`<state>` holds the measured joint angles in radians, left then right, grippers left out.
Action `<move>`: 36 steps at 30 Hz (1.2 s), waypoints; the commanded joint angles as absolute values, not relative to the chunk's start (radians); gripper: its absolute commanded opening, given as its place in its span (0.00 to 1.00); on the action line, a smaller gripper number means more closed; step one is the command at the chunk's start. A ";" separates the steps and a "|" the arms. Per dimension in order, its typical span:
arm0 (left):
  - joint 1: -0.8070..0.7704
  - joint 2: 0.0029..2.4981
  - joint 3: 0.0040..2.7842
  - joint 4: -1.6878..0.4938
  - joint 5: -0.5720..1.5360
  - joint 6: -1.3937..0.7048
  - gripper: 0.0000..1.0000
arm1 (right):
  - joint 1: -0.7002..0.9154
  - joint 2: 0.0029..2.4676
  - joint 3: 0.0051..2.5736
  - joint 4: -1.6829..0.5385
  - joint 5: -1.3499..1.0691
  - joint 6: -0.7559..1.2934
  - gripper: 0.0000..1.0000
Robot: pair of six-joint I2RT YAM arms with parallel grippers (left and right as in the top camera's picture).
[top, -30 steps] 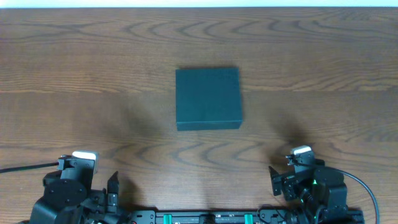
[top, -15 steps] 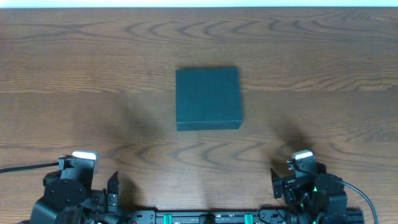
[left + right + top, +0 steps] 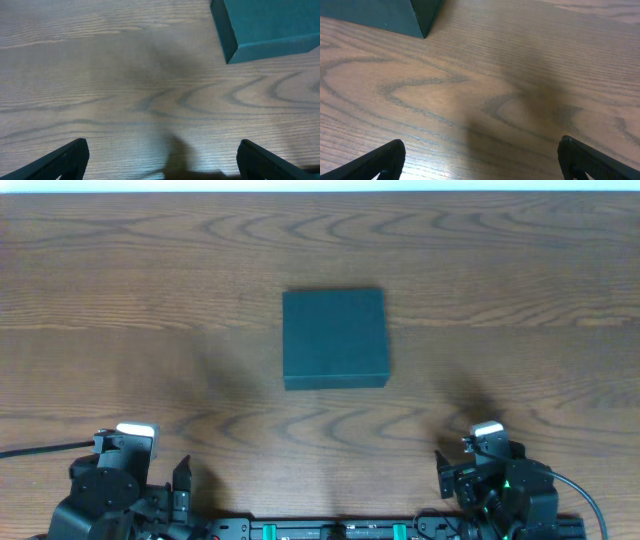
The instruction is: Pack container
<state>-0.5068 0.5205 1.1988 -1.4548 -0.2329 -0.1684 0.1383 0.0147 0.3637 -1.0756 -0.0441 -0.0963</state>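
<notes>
Right hand point(image 3: 481, 162) retreated slightly; container point(image 3: 334, 338) well ahead-left, untouched.

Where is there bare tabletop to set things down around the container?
Bare table lies left and right of the container, behind it to the far edge, and between it and the left arm and right arm. Only the near edge, where they sit, is crowded.

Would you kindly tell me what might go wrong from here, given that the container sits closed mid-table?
1. The container is shut and no lid seam or lip shows, so the open jaws may slide it across the table instead of lifting the lid.
2. Nothing braces it; prying from one side might tip or spin it.
3. Nothing to pack is in view, so packing may stall.
</notes>
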 commanded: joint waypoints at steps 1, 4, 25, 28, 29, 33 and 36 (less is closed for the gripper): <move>-0.511 0.517 1.198 -1.455 -0.243 -0.179 0.95 | 0.152 0.006 0.355 -1.078 -0.033 -0.110 0.99; -0.511 0.516 1.198 -1.455 -0.243 -0.179 0.95 | 0.152 0.006 0.355 -1.078 -0.033 -0.110 0.99; -0.296 0.274 0.695 -1.029 0.008 -0.203 0.95 | 0.152 0.006 0.355 -1.078 -0.033 -0.110 0.99; -0.279 0.186 0.565 -1.036 0.009 -0.232 0.95 | 0.152 0.006 0.355 -1.078 -0.033 -0.110 0.99; -0.280 0.159 0.529 -1.034 0.010 -0.237 0.95 | 0.152 0.006 0.355 -1.078 -0.033 -0.110 0.99; -0.280 0.069 0.421 -1.025 0.026 -0.243 0.95 | 0.152 0.006 0.355 -1.078 -0.033 -0.110 0.99; -0.280 0.036 0.377 -1.034 0.026 -0.236 0.95 | 0.152 0.006 0.355 -1.078 -0.033 -0.110 0.99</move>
<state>-0.2840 0.0635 0.4030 -1.0233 0.0090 -0.2279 0.1383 0.0128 0.3626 -1.0744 -0.0433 -0.0990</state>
